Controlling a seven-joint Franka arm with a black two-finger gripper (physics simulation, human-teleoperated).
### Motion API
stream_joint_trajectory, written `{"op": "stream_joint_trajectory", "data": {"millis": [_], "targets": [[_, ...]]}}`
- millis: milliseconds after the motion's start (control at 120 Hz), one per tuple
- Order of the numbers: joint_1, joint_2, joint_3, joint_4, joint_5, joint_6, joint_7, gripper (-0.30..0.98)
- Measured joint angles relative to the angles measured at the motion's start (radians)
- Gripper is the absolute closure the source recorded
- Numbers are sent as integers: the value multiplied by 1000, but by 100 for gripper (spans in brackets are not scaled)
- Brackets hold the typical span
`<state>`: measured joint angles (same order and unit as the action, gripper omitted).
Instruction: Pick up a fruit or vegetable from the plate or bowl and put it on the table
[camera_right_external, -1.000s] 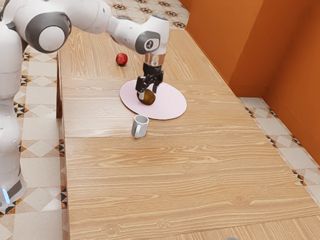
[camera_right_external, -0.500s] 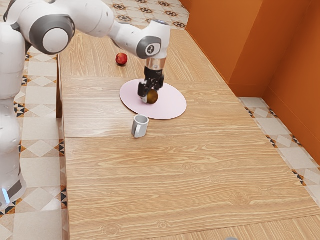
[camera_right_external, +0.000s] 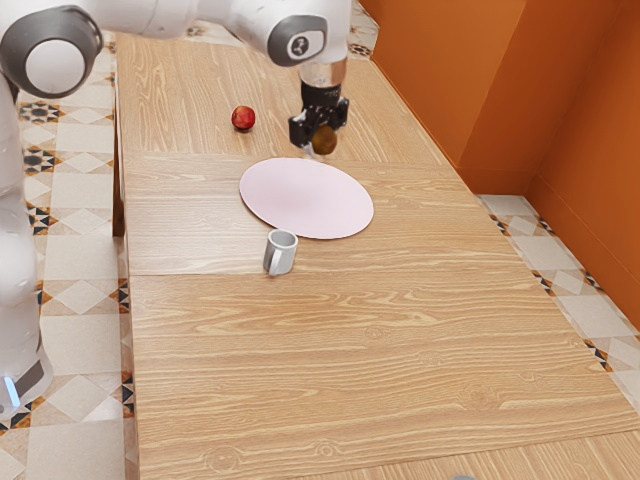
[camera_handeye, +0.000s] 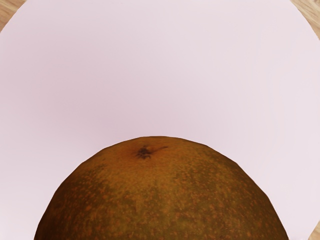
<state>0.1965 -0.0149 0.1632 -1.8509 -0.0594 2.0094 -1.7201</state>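
Note:
High over the pink plate (camera_right_external: 305, 200), my black gripper (camera_right_external: 318, 142) is shut on a brown-green fruit (camera_right_external: 325, 139), which hangs off the surface between the fingers. The fruit (camera_handeye: 160, 195) looms large and speckled in the wrist view, its dark stem spot facing the camera. Behind it the pale plate (camera_handeye: 160, 65) spreads out below my hand, with nothing lying on it in the exterior view.
A grey-white mug (camera_right_external: 281, 252) stands on the wooden table (camera_right_external: 380, 350) close to the plate's near edge. A red apple (camera_right_external: 243, 118) lies beyond the plate, toward the exterior view's upper left. An orange wall (camera_right_external: 450, 80) rises past the table's far side.
The fruit has come up off the plate in my gripper, which closed on it. Arm and fruit have risen and shifted slightly toward the exterior view's right.

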Motion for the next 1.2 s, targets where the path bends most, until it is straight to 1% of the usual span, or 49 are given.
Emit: {"op": "stream_joint_trajectory", "data": {"millis": [67, 125, 392, 458, 517, 617, 658, 783, 950, 1008, 1058, 1125, 1200], "targets": [[-3, -15, -1, 7, 25, -21, 12, 42], [14, -7, -1, 22, 38, -34, 29, 42], [163, 6, 5, 41, 59, -68, 125, 42], [208, 35, 8, 82, 61, -74, 150, 42], [263, 80, 8, 138, 62, -77, 173, 42], [437, 143, 7, 243, 62, -86, 210, 42], [477, 165, 4, 289, 62, -90, 224, 43], [461, 191, -2, 353, 63, -100, 260, 43], [467, 304, -5, 480, 42, -105, 306, 44], [466, 316, -1, 488, 9, -106, 322, 30], [469, 320, 4, 489, -18, -106, 340, 21], [468, 322, 6, 489, -41, -106, 364, 13], [464, 322, 8, 484, -56, -106, 387, 8]]}}
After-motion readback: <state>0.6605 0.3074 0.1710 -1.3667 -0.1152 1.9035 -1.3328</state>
